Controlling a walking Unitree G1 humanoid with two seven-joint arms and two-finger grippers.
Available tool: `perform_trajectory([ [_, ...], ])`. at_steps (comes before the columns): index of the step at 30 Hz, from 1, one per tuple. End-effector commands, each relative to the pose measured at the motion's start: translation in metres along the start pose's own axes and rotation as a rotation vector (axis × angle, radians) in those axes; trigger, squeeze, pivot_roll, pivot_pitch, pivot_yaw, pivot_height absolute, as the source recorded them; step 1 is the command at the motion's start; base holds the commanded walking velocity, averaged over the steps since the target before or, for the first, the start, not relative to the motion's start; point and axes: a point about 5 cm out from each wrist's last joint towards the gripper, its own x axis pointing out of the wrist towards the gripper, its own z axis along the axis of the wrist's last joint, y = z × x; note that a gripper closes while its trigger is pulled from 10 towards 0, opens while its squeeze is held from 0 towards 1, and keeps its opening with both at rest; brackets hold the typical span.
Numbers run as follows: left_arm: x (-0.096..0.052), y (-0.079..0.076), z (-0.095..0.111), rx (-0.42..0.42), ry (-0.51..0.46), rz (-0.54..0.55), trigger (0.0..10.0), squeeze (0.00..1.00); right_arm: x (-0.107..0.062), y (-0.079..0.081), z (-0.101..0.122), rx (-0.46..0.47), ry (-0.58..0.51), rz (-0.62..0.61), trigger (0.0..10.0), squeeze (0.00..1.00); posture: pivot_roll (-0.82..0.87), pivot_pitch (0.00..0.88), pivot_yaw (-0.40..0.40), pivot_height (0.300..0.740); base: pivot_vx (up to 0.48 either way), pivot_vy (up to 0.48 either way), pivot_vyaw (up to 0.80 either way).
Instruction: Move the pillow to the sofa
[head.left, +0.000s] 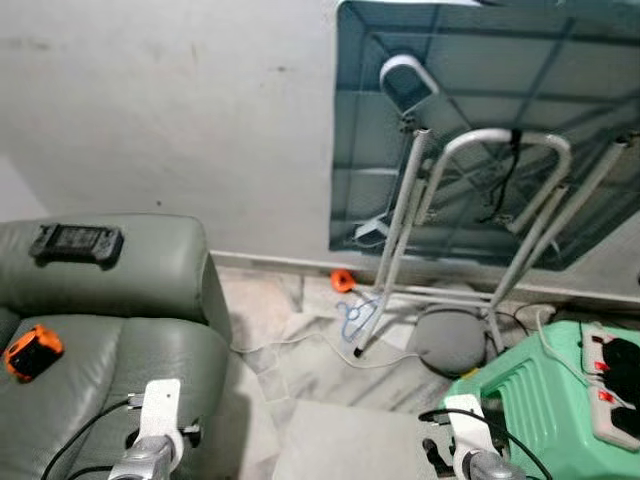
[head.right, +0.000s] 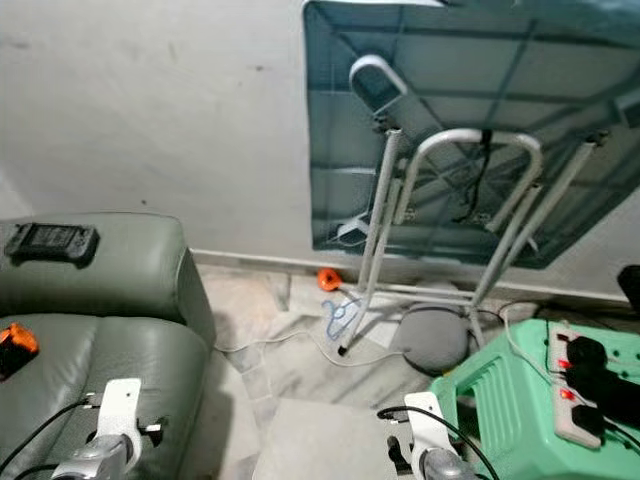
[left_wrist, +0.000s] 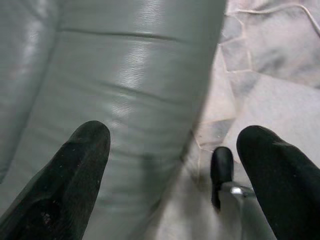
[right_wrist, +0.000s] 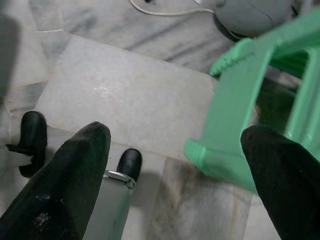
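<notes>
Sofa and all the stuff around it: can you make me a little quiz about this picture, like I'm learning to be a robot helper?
1. True or false: a black gadget lies on the grey sofa's armrest.
2. What colour is the stool carrying the power strip? A) red B) green C) blue
3. Fill in: the folded table leans against the ____.

Key:
1. True.
2. B, green; it stands on the floor near the right gripper, whose fingers are spread. The left gripper is spread too, over the sofa's edge.
3. Wall.
</notes>
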Motion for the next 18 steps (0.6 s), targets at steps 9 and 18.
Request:
perform_trajectory([
  [9, 0.0, -0.002, 0.001, -0.002, -0.008, -0.009, 10.0, 0.0, 0.003, 0.024, 0.013, -0.045, -0.015, 0.038, 10.0, 0.0, -0.09, 0.0, 0.042, 0.74, 0.0, 0.0, 0.8],
  [18, 0.0, -0.011, 0.012, -0.017, -0.089, -0.074, 10.0, 0.0, 0.003, 0.023, 0.012, -0.067, -0.014, 0.04, 10.0, 0.0, -0.09, 0.0, 0.042, 0.74, 0.0, 0.0, 0.8],
])
